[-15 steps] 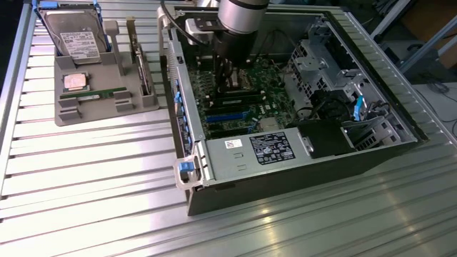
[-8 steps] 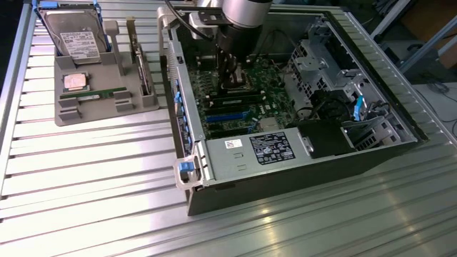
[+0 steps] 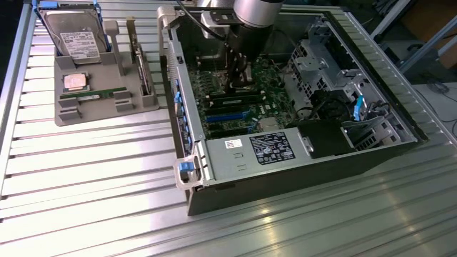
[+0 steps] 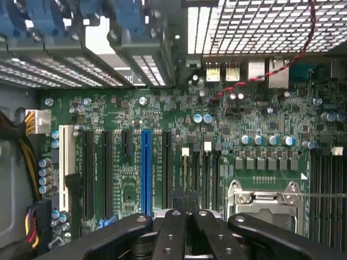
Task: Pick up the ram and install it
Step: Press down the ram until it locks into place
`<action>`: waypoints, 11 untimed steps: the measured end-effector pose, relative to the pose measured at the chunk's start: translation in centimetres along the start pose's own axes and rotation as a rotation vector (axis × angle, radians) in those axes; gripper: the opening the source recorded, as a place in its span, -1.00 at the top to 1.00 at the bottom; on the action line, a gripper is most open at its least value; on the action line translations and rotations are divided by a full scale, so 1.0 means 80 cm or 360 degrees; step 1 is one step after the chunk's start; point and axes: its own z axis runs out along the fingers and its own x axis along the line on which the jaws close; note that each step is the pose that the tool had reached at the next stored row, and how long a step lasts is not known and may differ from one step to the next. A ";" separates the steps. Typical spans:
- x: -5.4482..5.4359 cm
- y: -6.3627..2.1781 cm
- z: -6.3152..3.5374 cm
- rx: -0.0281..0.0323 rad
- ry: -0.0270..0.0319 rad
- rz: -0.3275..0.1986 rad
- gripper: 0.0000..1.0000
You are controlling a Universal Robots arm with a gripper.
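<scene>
A ribbed metal tabletop (image 3: 85,176) carries a grey tray (image 3: 107,110) and an open computer case (image 3: 300,160). One ram (image 3: 96,95) lies in the tray. The gripper (image 4: 187,203) hangs over the motherboard (image 4: 162,114), jaws closed; whether they hold anything is unclear.

Probably lab: slatted aluminium bench (image 3: 85,176)

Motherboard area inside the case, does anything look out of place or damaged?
Nothing stands out. The motherboard looks intact, the CPU socket sits empty with its latch in place, and the gripper, shut, is low over the memory slots. One ram lies straight in its holder.
</scene>
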 end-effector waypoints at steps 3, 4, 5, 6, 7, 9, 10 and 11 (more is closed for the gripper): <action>0.000 -0.020 -0.002 0.00001 -0.00013 0.0000 0.79; 0.000 -0.025 -0.002 -0.00001 -0.00017 0.0000 0.79; 0.000 -0.032 -0.002 0.00000 -0.00032 0.0000 0.79; 0.000 -0.036 -0.003 0.00000 -0.00039 0.0000 0.79; 0.000 -0.042 -0.003 0.00001 -0.00047 0.0000 0.79; 0.000 -0.053 -0.004 0.00001 -0.00064 0.0000 0.79; 0.000 -0.057 -0.004 0.00001 -0.00071 0.0000 0.79; 0.000 -0.064 -0.004 0.00001 -0.00083 0.0000 0.79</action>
